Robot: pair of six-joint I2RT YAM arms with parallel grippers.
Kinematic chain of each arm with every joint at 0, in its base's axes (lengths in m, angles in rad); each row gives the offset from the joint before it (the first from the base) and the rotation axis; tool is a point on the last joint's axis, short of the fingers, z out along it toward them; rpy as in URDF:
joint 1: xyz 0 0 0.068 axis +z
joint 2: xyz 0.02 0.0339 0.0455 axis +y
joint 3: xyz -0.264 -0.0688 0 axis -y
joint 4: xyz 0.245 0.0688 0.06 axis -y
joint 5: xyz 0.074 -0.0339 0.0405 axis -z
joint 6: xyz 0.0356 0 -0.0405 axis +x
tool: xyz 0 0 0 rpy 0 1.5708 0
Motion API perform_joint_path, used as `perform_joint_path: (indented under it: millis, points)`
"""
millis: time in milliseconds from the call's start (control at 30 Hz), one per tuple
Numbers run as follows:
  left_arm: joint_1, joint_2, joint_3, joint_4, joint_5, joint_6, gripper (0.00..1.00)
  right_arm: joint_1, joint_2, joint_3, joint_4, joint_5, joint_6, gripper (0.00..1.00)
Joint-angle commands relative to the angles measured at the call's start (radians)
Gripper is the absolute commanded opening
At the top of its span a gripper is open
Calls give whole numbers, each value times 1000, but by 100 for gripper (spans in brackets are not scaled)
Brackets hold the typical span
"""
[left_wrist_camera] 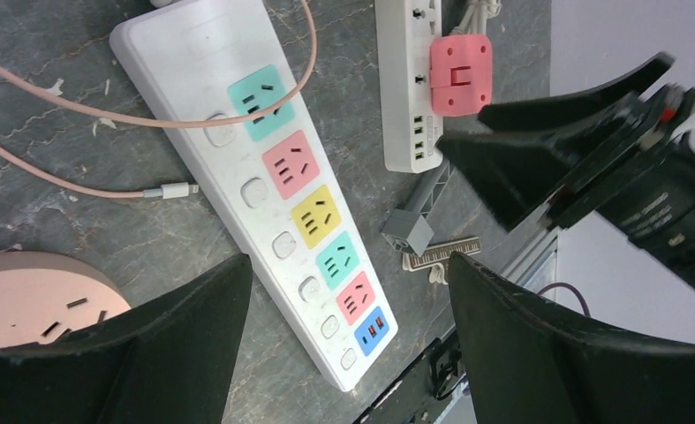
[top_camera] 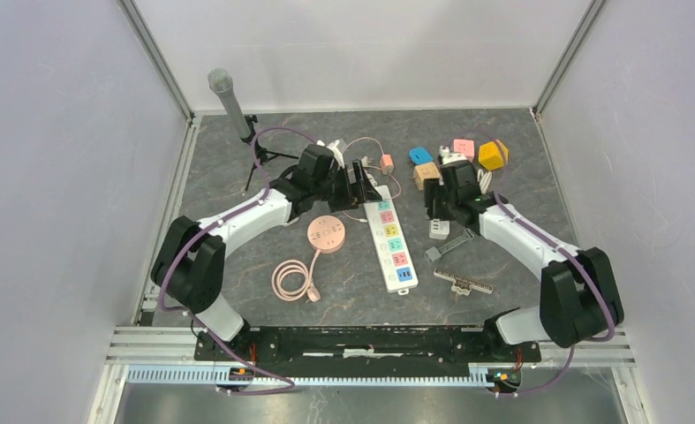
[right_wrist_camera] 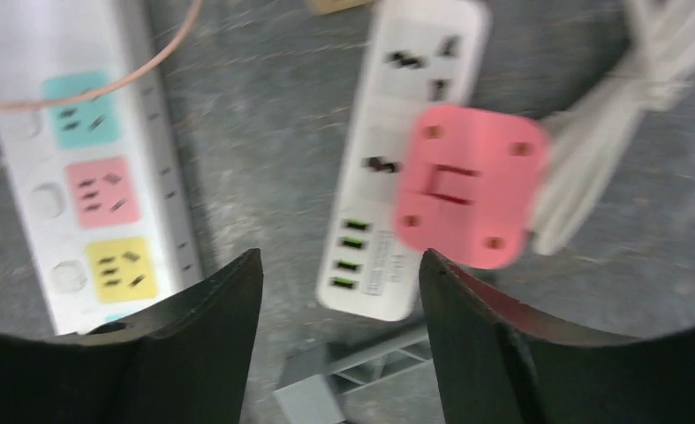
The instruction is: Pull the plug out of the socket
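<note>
The right gripper hovers with fingers spread above the grey counter. The square pink plastic plug sits just ahead to its right, seated in the short white power strip. The left gripper, also spread, hangs over the long white multicoloured-socket strip.

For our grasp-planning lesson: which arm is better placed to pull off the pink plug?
Right. The right gripper is open, with the pink plug close ahead of its fingers on the small white strip. The left gripper, also open, hovers over the long coloured strip, with the plug farther off.
</note>
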Motion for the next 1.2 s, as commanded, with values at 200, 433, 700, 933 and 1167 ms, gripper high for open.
perform_joint_path:
  millis: [200,433,700,933,1167]
  points:
    - [-7,-44,70,-57,-101,62,94,-178,-126,-81,50,-12,160,79]
    - [-7,-109,65,-127,-270,95,100,-259,-100,-121,128,-176,237,81]
    - [4,-145,76,-179,-366,115,100,-295,-54,-149,220,-270,288,80]
    - [16,-155,49,-149,-351,75,100,-308,-25,-136,239,-294,315,78]
    - [21,-158,40,-139,-311,74,99,-310,9,-165,292,-296,341,78]
